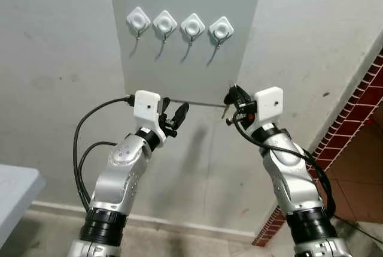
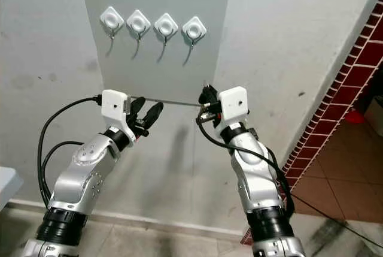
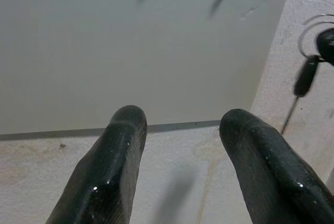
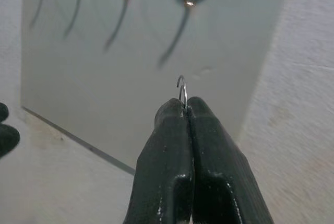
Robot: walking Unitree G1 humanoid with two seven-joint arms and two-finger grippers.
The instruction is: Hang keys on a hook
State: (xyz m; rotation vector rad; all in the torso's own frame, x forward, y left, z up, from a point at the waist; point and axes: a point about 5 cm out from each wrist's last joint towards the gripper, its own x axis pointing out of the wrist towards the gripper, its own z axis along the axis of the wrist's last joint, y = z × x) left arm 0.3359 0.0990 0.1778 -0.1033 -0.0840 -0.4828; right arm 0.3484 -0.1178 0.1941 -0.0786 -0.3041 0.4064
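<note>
Four hooks on the board, keys pinched below

Four hooks (image 1: pixel 179 26) sit in a row on a grey board (image 1: pixel 185 68) fixed to the wall (image 1: pixel 60 59). R gripper (image 4: pixel 185 104), fingers pressed together on the key ring, holds the keys (image 1: pixel 230 102) just under the board's lower right corner. L gripper (image 3: pixel 180 125), fingers spread w/ nothing between, points at the board's bottom edge.

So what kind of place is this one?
Probably a home entryway or passage: a plain plastered wall with a hook board, a red brick edge, and a tiled floor.
</note>
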